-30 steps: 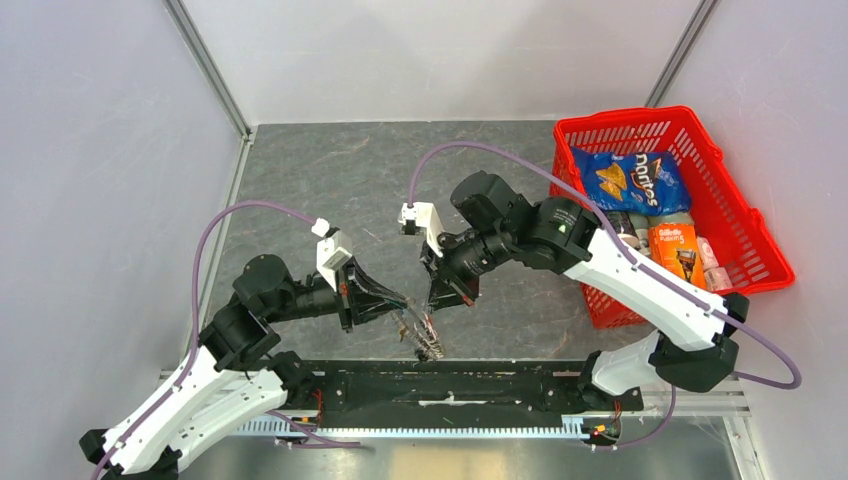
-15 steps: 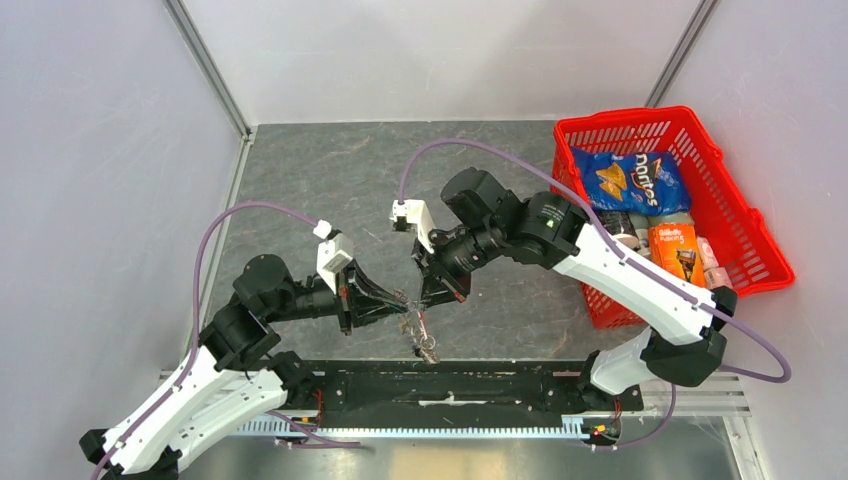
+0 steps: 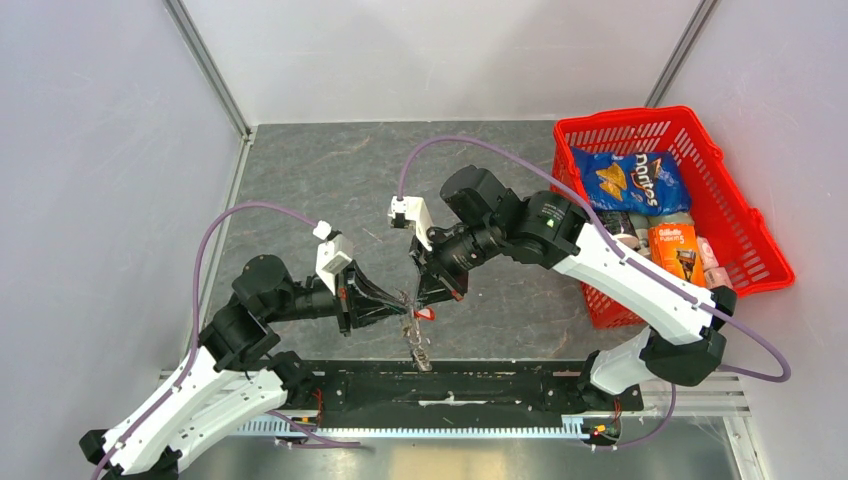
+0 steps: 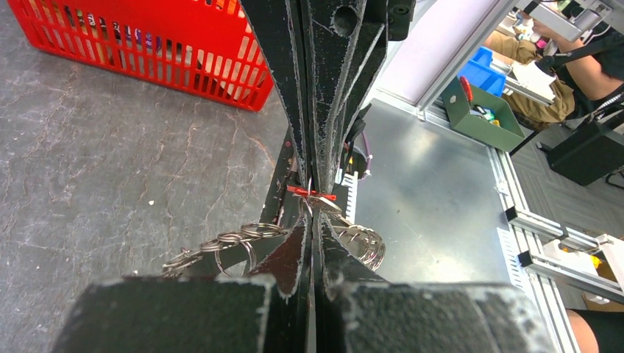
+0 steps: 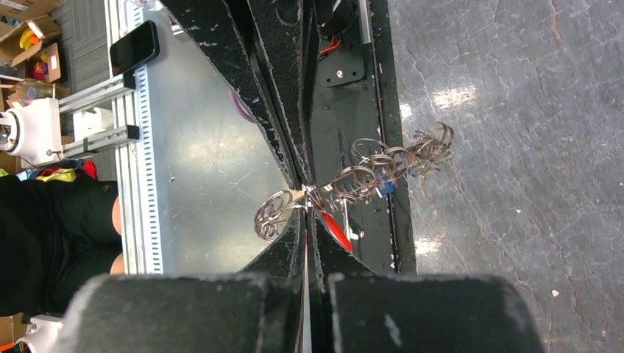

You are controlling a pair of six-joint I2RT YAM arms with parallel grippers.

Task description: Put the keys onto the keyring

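My left gripper (image 3: 404, 303) and right gripper (image 3: 419, 299) meet tip to tip above the near middle of the grey table. The left one (image 4: 309, 211) is shut on a bunch of small silver split rings (image 4: 237, 238) that hangs below the tips (image 3: 421, 348). The right one (image 5: 307, 193) is shut at a key with a red tag (image 5: 335, 229), also seen from above (image 3: 425, 313). A blue tag (image 5: 384, 189) hangs among the rings (image 5: 377, 165). The bunch of rings is the keyring.
A red basket (image 3: 700, 128) with a chips bag (image 3: 632, 180) and other packs stands at the right; it also shows in the left wrist view (image 4: 147, 55). A black rail (image 3: 500, 395) runs along the table's near edge, just below the hanging rings.
My right gripper has moved left and closed up to the left gripper's tip. The ring bunch has shifted slightly left, and the red tag now shows between the tips.
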